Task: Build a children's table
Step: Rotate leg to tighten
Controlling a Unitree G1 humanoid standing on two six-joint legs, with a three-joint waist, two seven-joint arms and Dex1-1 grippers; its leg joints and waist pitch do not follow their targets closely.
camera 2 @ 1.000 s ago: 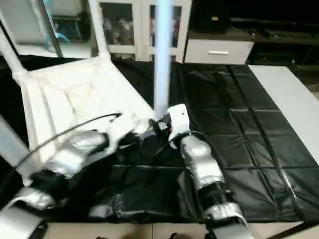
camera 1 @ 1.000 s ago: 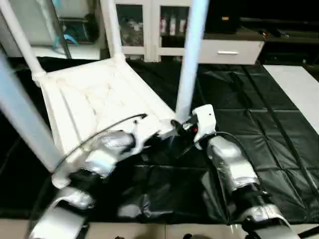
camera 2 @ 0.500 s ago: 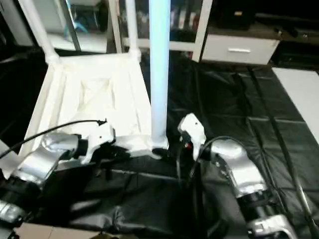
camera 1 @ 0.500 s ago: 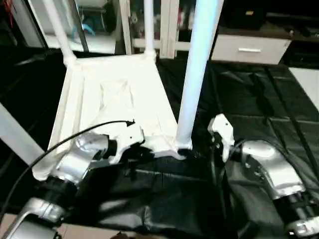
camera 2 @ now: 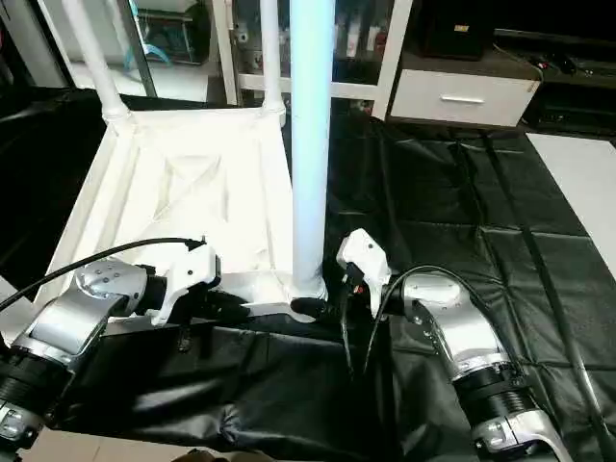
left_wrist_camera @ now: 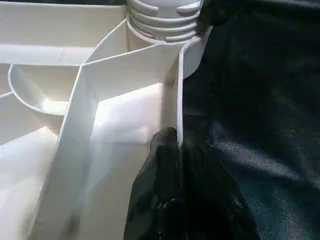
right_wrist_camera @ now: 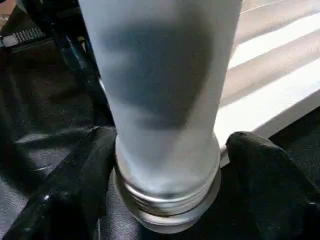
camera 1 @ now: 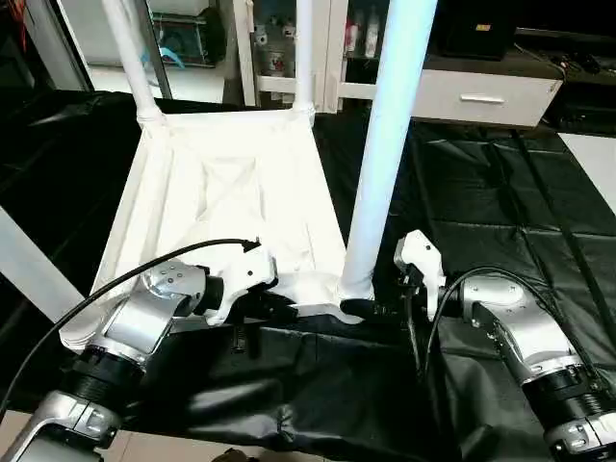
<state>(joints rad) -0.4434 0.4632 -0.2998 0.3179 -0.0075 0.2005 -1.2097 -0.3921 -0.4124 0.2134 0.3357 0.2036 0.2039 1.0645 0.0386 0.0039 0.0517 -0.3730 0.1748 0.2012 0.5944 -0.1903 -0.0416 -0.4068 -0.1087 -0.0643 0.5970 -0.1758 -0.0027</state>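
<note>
The tabletop [camera 1: 226, 207] lies upside down on the black cover [camera 1: 500, 207], legs standing in its corners; the near-right leg [camera 1: 385, 144] is being seated in its socket; the right gripper [right_wrist_camera: 165, 150] has its fingers spread wide either side of that leg's threaded foot; the left gripper [left_wrist_camera: 167, 150], beside that leg, pinches the tabletop's rim. Next, probably, twisting the leg fully home while the rim is held steady.

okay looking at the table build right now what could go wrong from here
The near leg shows exposed threads at its base in the corner socket, so it may not be fully seated and could tilt. The right gripper has open fingers around it without gripping. The left gripper pinches only the tabletop rim wall, so the tabletop could slip.
</note>
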